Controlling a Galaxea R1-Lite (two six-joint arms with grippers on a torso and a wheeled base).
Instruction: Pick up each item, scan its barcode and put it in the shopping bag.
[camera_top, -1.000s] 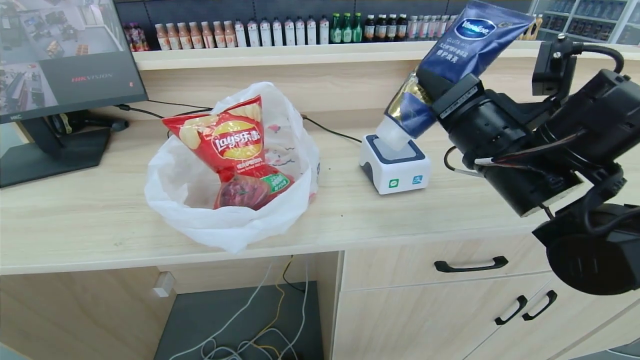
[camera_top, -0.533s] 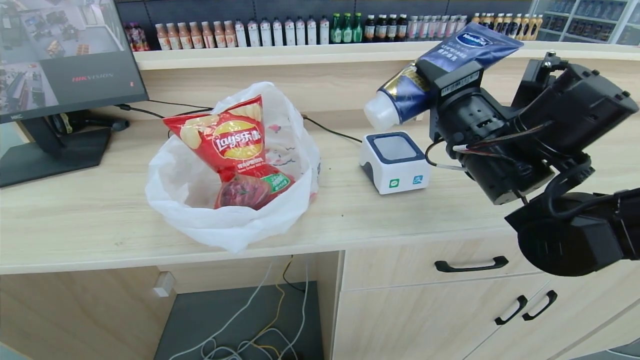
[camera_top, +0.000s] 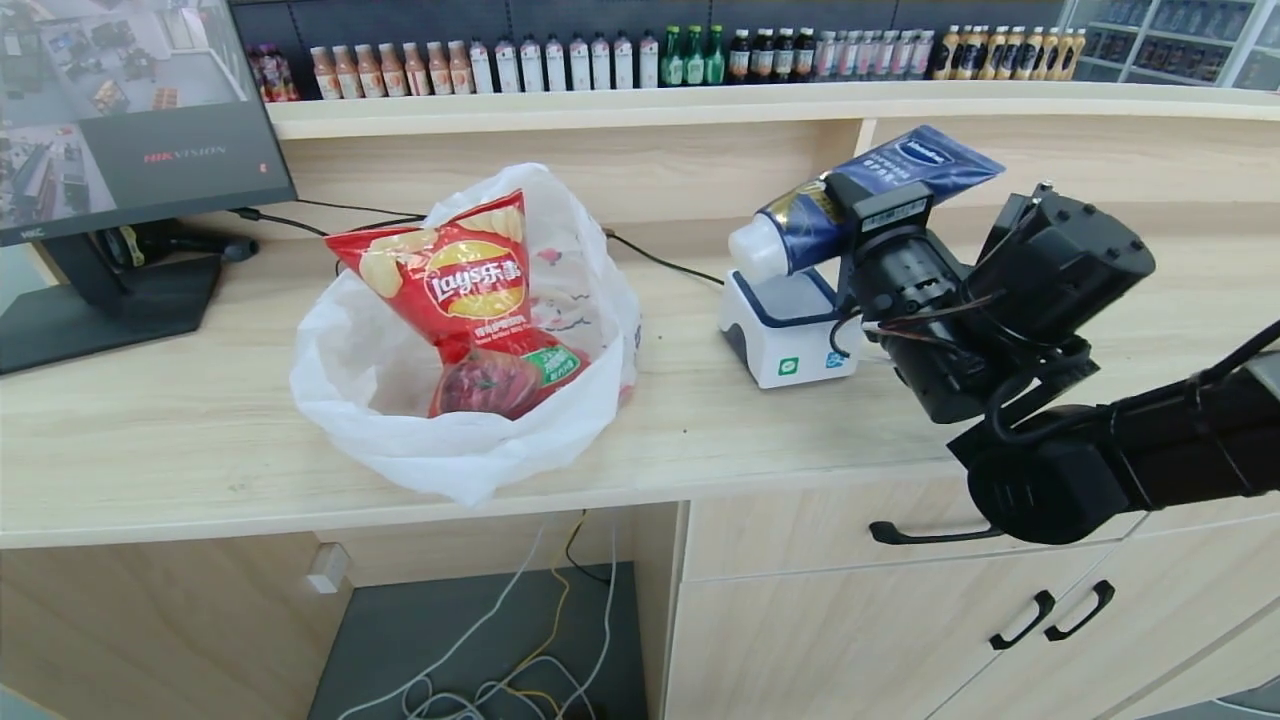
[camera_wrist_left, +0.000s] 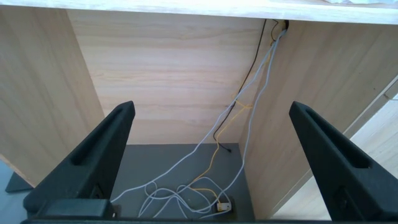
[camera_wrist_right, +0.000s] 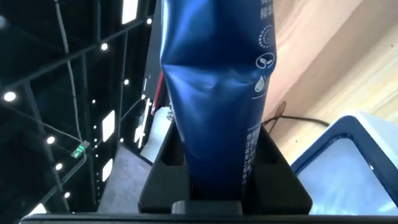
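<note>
While chips (camera_top: 470, 285) sit in the bag (camera_top: 450, 455), the right pincer (camera_top: 848, 208) clamps the tube (camera_top: 905, 160) tilted just above the scanner (camera_top: 785, 345); scan seems underway, bagging left. Left pincer (camera_wrist_left: 211, 112) apart, below the bench (camera_top: 150, 440).

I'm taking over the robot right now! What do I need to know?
Left gripper: open and empty, low down, facing the gap under the counter.
Right gripper: shut on the blue tube, held tilted just above the scanner, cap end toward the shopping bag.
Done: the chips packet sits in the shopping bag.
Left: I can't tell if the tube's barcode has been read. Scan it, then put it in the bag.
</note>
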